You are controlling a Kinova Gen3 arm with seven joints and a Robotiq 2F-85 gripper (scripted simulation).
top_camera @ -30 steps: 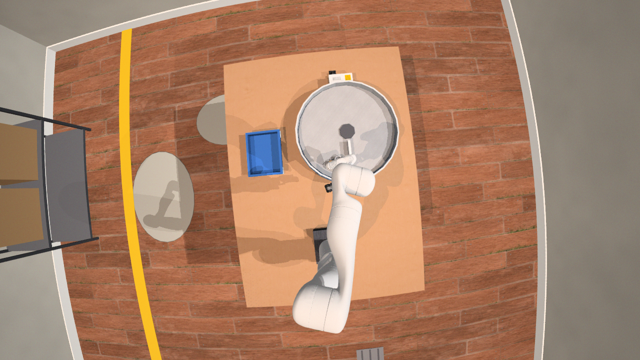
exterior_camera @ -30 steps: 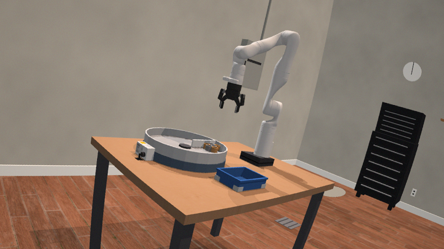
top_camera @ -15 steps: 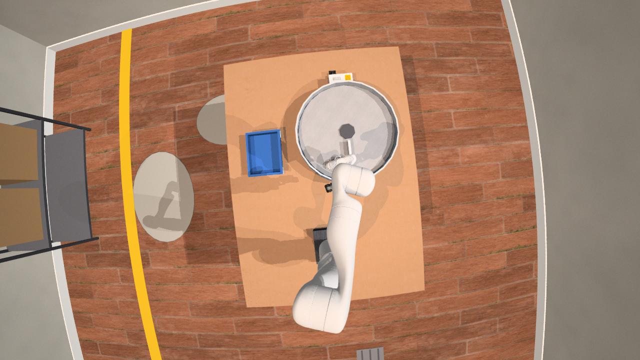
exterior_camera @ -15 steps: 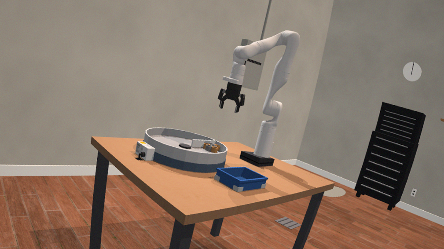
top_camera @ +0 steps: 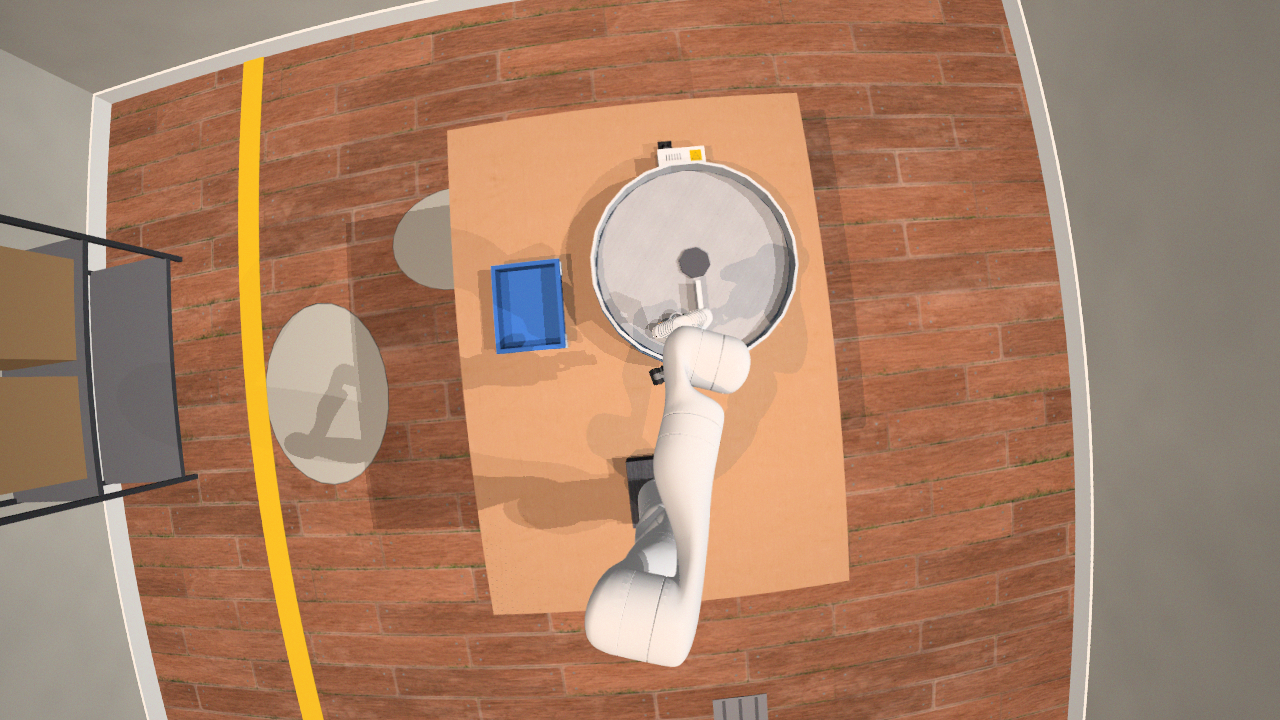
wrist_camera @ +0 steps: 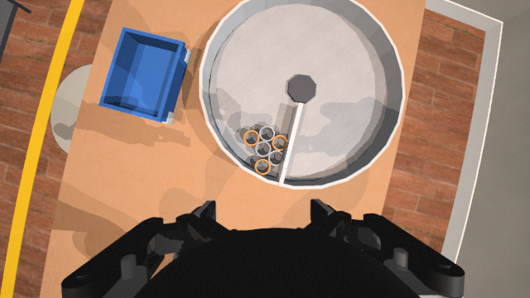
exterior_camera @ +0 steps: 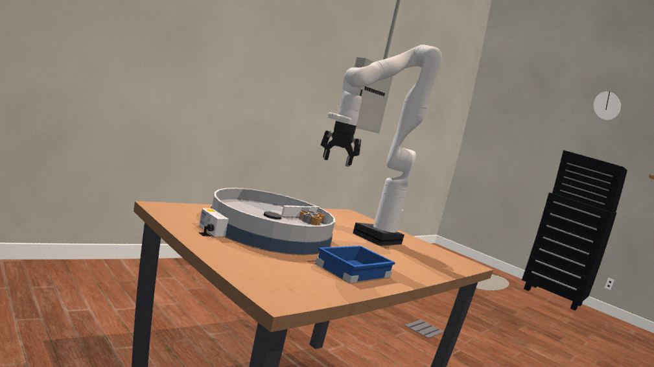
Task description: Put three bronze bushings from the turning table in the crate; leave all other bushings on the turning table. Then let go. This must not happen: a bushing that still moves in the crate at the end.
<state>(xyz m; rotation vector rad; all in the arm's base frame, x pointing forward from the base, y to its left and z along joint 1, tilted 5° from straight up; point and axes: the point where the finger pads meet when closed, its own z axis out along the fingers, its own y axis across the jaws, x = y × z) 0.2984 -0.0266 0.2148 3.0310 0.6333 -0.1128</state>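
Three bronze bushings (wrist_camera: pixel 244 138) (wrist_camera: pixel 279 136) (wrist_camera: pixel 262 174) and three grey bushings (wrist_camera: pixel 267 127) (wrist_camera: pixel 256 148) (wrist_camera: pixel 275 164) stand clustered on the turning table (top_camera: pixel 644 214) (exterior_camera: pixel 259 223) (wrist_camera: pixel 331 45). They are beside the white divider (exterior_camera: pixel 297 211) (wrist_camera: pixel 292 138), near the rim on the robot's side. In the top view the arm largely hides them. The blue crate (top_camera: pixel 529 304) (exterior_camera: pixel 333 261) (wrist_camera: pixel 146 79) stands on the left in the wrist view, and no bushings show in it. My gripper (exterior_camera: pixel 337 161) (wrist_camera: pixel 263 210) is open and empty, high above the table, and points down.
The turning table has a raised wall all round and a dark hub (top_camera: pixel 693 262) (exterior_camera: pixel 272 214) (wrist_camera: pixel 301 88). A white control box (top_camera: pixel 680 155) (exterior_camera: pixel 214 221) sits at its outer side, away from the arm base (exterior_camera: pixel 378 233). The wooden table (top_camera: pixel 537 197) (exterior_camera: pixel 240 268) bears all of them.
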